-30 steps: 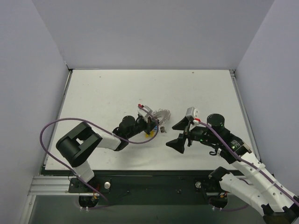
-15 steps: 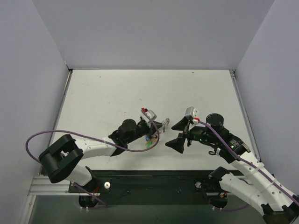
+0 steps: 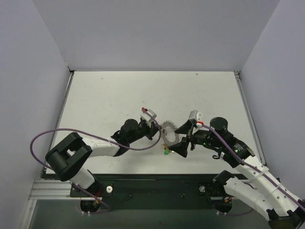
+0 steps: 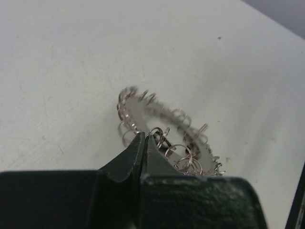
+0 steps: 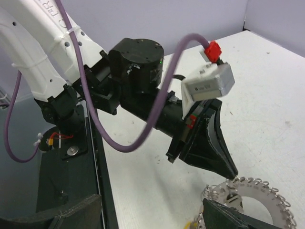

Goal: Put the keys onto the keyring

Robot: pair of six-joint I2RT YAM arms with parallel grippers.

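Note:
The keyring point(image 3: 167, 133), a silvery ring with a coiled rim, is held tilted between the two arms. My left gripper point(image 3: 160, 132) is shut on its rim; in the left wrist view the black jaws point(image 4: 144, 139) pinch the wire coils of the keyring point(image 4: 164, 117). Small keys point(image 3: 165, 150) with green and yellow heads show at the ring's lower edge. My right gripper point(image 3: 177, 139) is open, its mouth just right of the ring. Its wrist view shows the left gripper point(image 5: 232, 175) holding the keyring point(image 5: 259, 193), and the keys point(image 5: 193, 223) at the bottom.
The left arm's purple cable point(image 3: 57, 133) loops over the table's left side. Grey walls enclose the white table point(image 3: 119, 90) on three sides. A black base rail point(image 3: 157, 183) runs along the near edge.
My left arm has carried the keyring right, toward the right gripper, and turned its open face up. The coloured keys came along with it. The right gripper stayed open and nearly still.

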